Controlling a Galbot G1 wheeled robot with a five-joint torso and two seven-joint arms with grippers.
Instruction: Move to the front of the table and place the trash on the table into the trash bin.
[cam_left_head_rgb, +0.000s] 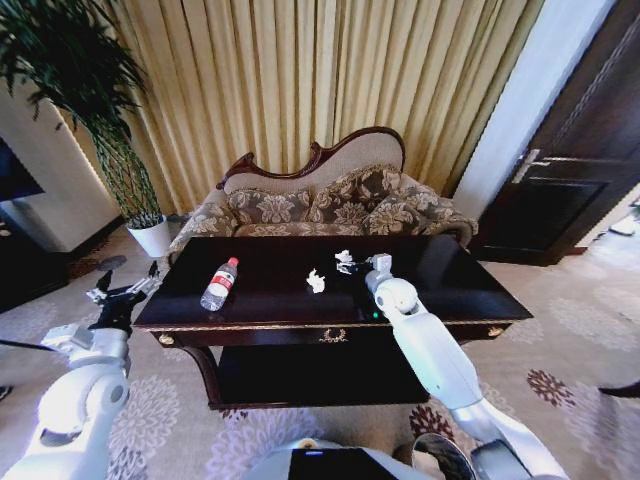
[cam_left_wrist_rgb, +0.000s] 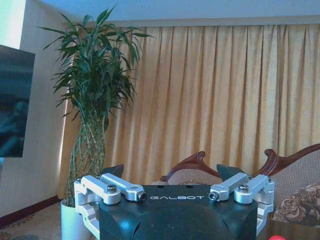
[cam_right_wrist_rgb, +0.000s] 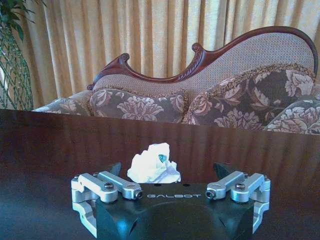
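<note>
On the table lay three pieces of trash that I could count: one clear bottle with red cap and label, lying on its side toward the left end, and two white crumpled scraps. One scrap sat near the middle; the other scrap lay just behind it, beside the right gripper.

Right gripper hovered low over the tabletop, jaws spread wide, with a white scrap sitting between them on the dark wood just ahead.

Left gripper hung off the table's left end, well apart from the bottle, jaws also spread with nothing between them.

One patterned sofa stood behind the table, one potted plant to the left.
</note>
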